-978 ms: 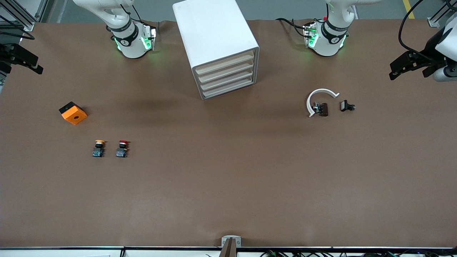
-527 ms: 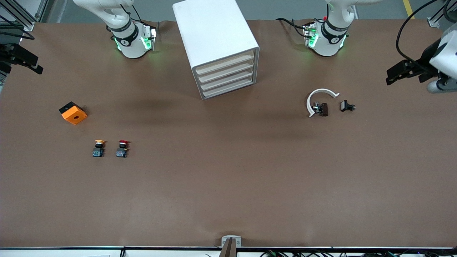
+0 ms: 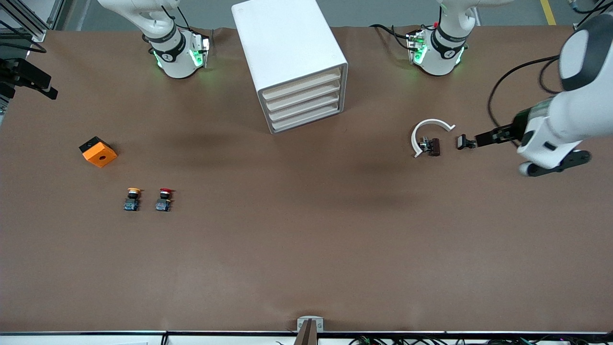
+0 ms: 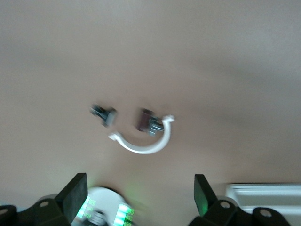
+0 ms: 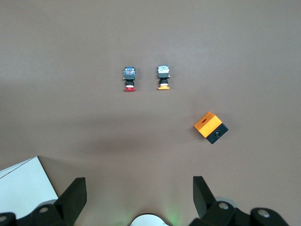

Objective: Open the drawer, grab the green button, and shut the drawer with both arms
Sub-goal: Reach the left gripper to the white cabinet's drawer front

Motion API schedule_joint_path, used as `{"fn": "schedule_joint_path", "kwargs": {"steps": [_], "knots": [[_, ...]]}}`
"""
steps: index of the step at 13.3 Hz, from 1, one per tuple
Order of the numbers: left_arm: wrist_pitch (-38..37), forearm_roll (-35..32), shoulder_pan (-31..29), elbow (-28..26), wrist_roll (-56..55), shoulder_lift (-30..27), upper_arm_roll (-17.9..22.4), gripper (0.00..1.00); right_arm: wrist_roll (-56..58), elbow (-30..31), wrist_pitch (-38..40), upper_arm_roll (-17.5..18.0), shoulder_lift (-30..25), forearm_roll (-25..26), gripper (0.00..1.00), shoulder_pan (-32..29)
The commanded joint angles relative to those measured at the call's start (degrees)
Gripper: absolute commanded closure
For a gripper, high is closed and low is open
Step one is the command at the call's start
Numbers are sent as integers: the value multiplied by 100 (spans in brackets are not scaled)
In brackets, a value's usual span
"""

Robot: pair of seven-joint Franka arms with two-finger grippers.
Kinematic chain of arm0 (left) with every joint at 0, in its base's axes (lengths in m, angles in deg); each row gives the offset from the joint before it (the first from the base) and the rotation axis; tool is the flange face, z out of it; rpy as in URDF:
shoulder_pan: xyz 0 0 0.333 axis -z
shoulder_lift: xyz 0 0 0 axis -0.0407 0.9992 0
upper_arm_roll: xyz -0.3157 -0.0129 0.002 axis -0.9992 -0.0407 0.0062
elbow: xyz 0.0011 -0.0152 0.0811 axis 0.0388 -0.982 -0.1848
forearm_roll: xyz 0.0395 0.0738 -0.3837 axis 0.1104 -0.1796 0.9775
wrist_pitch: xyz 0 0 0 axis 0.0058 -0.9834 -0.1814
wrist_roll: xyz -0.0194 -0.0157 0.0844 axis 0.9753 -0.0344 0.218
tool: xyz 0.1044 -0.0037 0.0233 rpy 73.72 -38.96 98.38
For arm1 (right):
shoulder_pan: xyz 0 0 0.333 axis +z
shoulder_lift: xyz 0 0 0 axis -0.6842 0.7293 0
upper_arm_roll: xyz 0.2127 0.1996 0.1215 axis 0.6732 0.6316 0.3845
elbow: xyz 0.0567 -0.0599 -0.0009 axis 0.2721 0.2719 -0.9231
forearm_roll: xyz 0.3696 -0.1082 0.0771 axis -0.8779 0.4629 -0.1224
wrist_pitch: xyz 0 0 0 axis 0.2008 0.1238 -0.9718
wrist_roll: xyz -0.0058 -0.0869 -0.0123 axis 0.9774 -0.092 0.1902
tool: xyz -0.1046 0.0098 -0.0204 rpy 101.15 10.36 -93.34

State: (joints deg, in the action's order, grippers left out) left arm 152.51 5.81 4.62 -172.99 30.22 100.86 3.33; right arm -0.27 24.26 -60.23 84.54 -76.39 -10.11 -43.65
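Observation:
The white cabinet (image 3: pixel 292 57) stands between the two arm bases, with four cream drawer fronts (image 3: pixel 302 103) all shut; its corner shows in the left wrist view (image 4: pixel 263 193) and the right wrist view (image 5: pixel 21 186). The green-capped button is out of view. My left gripper (image 3: pixel 481 139) is open and empty, over the table beside a small black part (image 3: pixel 465 142); its fingers stand wide apart in the left wrist view (image 4: pixel 138 197). My right gripper (image 3: pixel 31 79) waits open and empty over the right arm's end of the table, as its wrist view (image 5: pixel 138 195) shows.
A white C-shaped ring (image 3: pixel 428 134) lies around a brown part (image 3: pixel 433 146) near the left arm. A yellow-capped button (image 3: pixel 132 198), a red-capped button (image 3: pixel 164 199) and an orange-and-black box (image 3: pixel 97 151) lie toward the right arm's end.
My left arm has swung in and down from the table's end toward the small black part. The right arm has not moved.

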Motion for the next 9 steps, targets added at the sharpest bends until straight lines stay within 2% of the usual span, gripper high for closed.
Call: {"fn": "schedule_joint_path", "kwargs": {"steps": [1,3,9], "knots": [[-91,557,105,207,-1405,572,-50,0,-98,88,19,-7,-129,-43,0,4],[23,742,385,207,-2152,924,-50,0,-98,80,11,-7,-129,-43,0,4],[918,1541,1133,234,-5842,2172,-50,0,-63,-26,11,-42,-67,-34,0,-31]]}}
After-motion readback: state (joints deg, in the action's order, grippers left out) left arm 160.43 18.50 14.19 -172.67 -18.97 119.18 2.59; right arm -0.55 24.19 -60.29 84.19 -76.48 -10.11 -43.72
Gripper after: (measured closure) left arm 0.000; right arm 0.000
